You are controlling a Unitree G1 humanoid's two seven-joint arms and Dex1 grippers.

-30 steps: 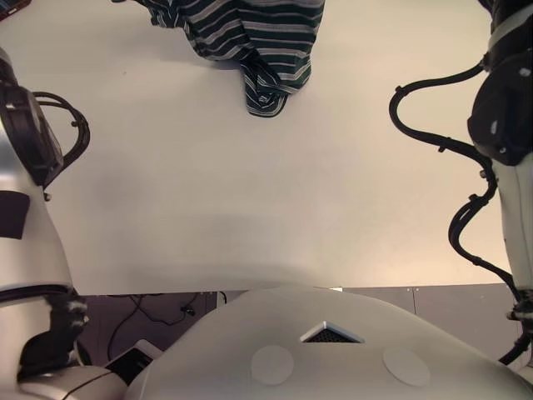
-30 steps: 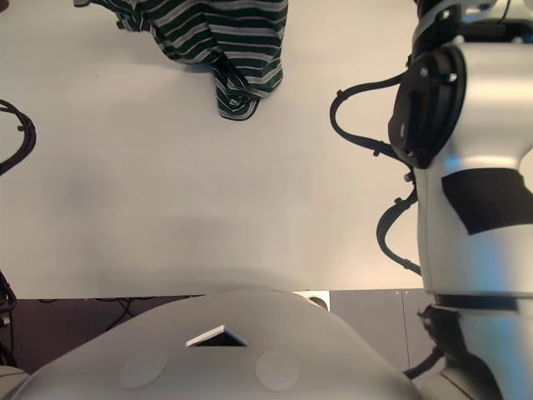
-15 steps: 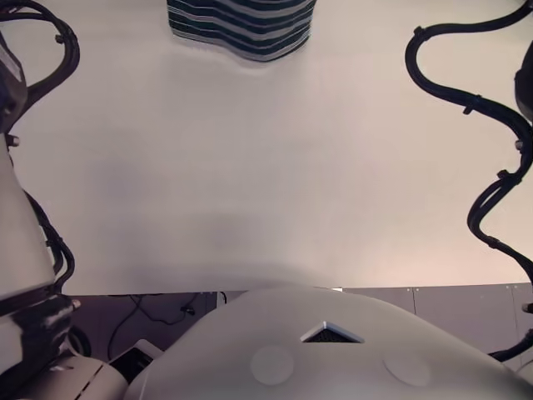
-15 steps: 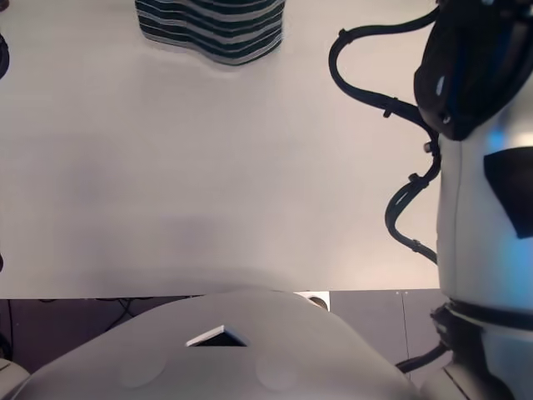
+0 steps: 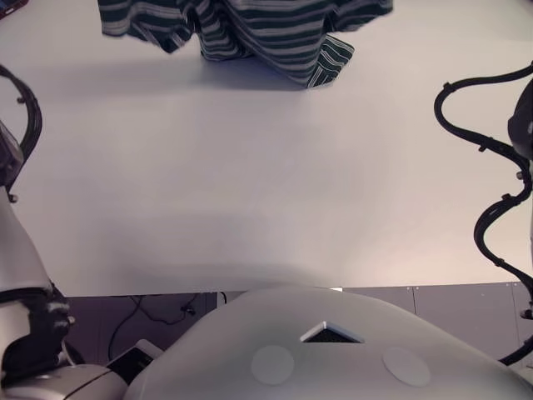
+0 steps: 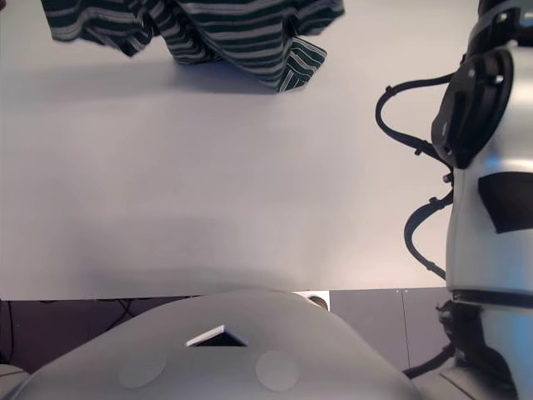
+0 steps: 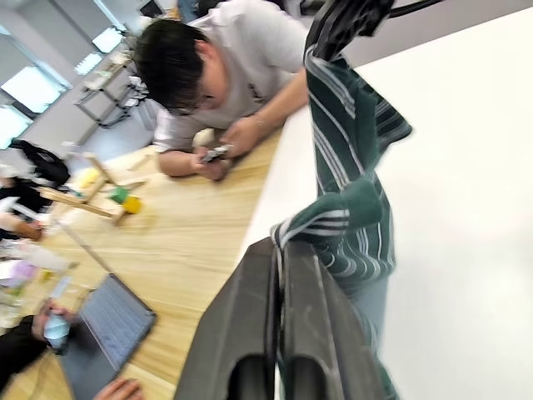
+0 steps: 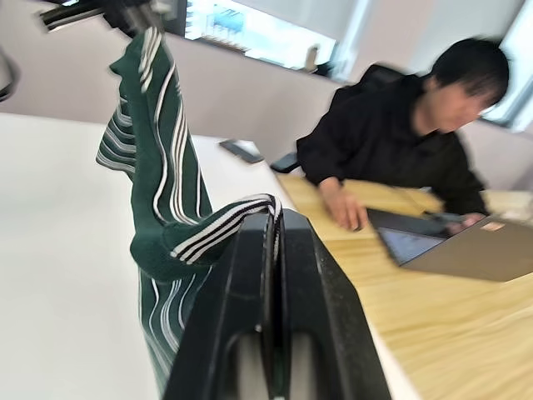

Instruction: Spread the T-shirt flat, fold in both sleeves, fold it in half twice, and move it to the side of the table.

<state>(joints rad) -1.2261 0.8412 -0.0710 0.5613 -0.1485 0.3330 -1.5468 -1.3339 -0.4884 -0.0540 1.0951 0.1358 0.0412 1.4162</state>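
Cannot see the upper part of the T-shirt (image 5: 266,33), cut off at the top edge of the eye views. Cannot tell how deep the cloth goes between the pressed-together fingers of the left gripper (image 7: 279,247) and right gripper (image 8: 274,217), hidden there

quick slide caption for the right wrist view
Striped T-shirt pinched in the right claw, stretched up to the left claw, over the white table.

No legible text, labels, brands, numbers or signs on any visible surface.
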